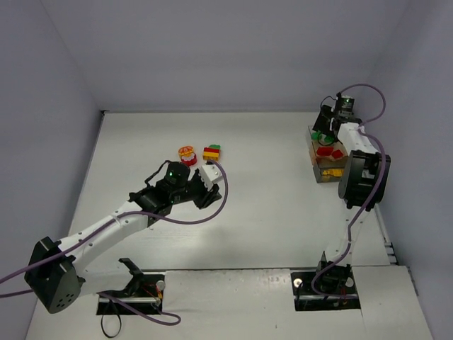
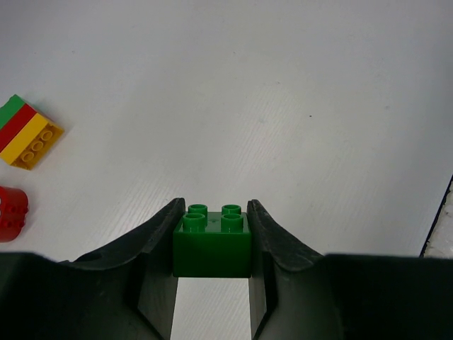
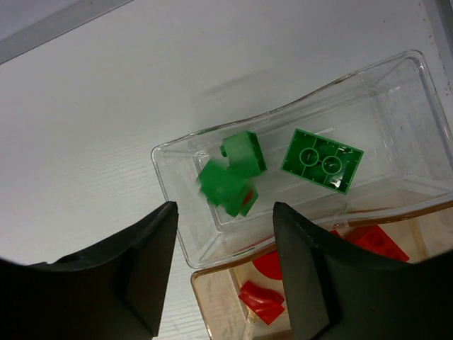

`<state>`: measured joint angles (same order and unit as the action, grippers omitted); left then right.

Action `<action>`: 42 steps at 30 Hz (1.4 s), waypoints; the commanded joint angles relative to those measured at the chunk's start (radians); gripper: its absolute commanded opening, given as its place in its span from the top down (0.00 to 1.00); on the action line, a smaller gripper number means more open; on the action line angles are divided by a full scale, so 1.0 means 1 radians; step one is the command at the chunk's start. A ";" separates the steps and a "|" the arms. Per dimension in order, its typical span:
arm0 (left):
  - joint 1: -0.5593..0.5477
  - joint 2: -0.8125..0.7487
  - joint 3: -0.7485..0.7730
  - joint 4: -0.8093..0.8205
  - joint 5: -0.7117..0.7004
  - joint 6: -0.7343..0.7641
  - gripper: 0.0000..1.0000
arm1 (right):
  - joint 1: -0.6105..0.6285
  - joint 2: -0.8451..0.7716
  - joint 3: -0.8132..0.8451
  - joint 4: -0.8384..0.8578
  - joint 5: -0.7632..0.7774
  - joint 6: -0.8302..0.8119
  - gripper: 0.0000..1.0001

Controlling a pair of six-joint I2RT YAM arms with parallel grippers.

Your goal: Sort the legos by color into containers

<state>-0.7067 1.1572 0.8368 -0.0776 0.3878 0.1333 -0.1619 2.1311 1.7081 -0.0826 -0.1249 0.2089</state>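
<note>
My left gripper (image 2: 212, 214) is shut on a green lego (image 2: 212, 244), studs up, well above the table. To its left lie a green-red-yellow-orange stack (image 2: 27, 132) and a round red piece (image 2: 10, 212); the top view shows them as the stack (image 1: 211, 152) and the round red-yellow piece (image 1: 187, 154) beyond the left gripper (image 1: 209, 193). My right gripper (image 3: 225, 212) hangs open over the containers (image 1: 312, 152). Below it, a clear compartment (image 3: 177, 212) holds green legos: a blurred one (image 3: 223, 185), another (image 3: 244, 152) and an upturned plate (image 3: 322, 160). The tan compartment (image 3: 212, 312) holds red pieces (image 3: 262, 301).
The containers stand at the far right of the table, close to the right wall; a third compartment with yellow and orange pieces (image 1: 327, 175) is nearest the arm bases. The table's right edge (image 2: 439, 219) shows in the left wrist view.
</note>
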 commanded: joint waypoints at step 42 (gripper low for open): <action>-0.008 -0.085 0.062 0.111 0.039 0.045 0.90 | 0.837 -0.798 -0.633 0.224 -0.499 0.438 0.36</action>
<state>-0.7078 1.0927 0.8341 -0.0185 0.4015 0.1570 0.6559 1.3304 1.0710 0.0505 -0.6365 0.6292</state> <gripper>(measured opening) 0.304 0.641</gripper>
